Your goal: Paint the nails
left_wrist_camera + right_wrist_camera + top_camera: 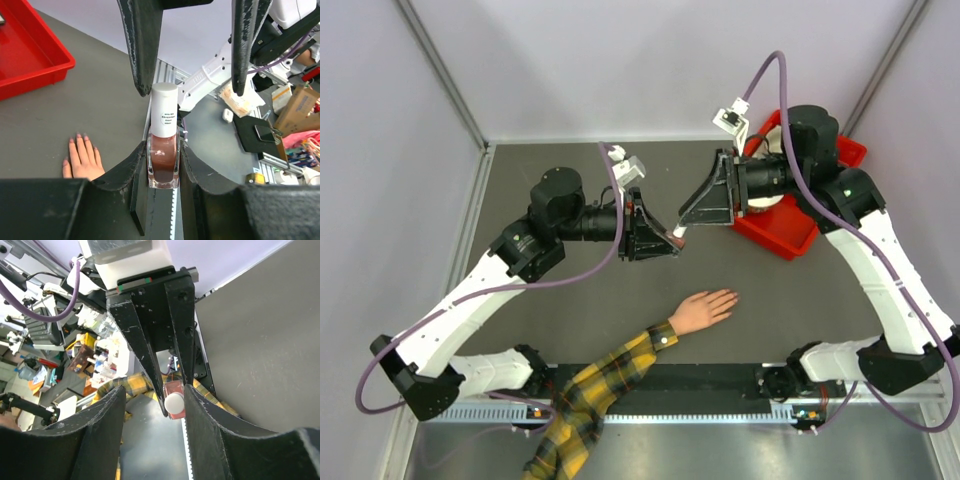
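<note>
While the left gripper [665, 240] clamps the polish bottle [677, 236] in the top view, the mannequin hand [705, 310] lies at its 5 o'clock, so I'd guess we're uncapping. Left wrist: right gripper [192, 92] gapes around the white cap [164, 112], gripping nothing; nails [78, 135] at 9 o'clock look tiny, mauve-ish. Right wrist: cap hugs the 3 o'clock jaw, so next: centre, pinch, twist.

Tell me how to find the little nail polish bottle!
Look over the middle of the dark table. There the left gripper pinches the nail polish bottle: small clear glass, reddish-brown polish, white cap, unlike the pale mannequin hand lying flat on the table.
</note>
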You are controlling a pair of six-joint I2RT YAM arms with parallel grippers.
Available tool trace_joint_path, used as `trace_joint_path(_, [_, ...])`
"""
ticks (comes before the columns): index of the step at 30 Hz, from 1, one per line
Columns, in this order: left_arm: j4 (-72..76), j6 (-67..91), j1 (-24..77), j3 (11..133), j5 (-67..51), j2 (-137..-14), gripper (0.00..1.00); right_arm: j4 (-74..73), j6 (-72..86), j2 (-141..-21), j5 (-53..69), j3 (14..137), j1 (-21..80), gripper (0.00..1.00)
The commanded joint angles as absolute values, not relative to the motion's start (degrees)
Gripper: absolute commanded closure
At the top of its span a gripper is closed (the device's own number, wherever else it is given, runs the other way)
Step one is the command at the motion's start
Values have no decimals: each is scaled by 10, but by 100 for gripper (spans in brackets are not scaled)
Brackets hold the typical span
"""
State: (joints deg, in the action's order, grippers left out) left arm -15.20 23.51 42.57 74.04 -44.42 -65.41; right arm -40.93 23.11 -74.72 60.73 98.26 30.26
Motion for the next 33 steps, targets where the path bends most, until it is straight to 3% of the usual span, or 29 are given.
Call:
trace_joint_path(1, [-120, 246, 423, 769, -468, -655, 100, -378, 226, -742, 627, 985, 305, 50])
trace_joint_path(16, [-118, 254, 423, 765, -463, -644, 100, -419, 194, -738, 599, 975, 315, 49])
trace_joint_path(24, [-117, 253, 423, 773, -462, -651, 100, -419, 194, -741, 610, 972, 322, 66])
trace_joint_path(30, [-127, 234, 423, 789, -434, -664, 100, -430, 191, -751, 585, 977, 328, 97])
trace_joint_path(32, [-129, 225, 423, 794, -413, -664, 100, -442, 192, -756, 555, 987, 331, 100])
trace_joint_path(33, [-133, 213, 423, 795, -349, -662, 100, -459, 195, -758, 528, 1004, 338, 100])
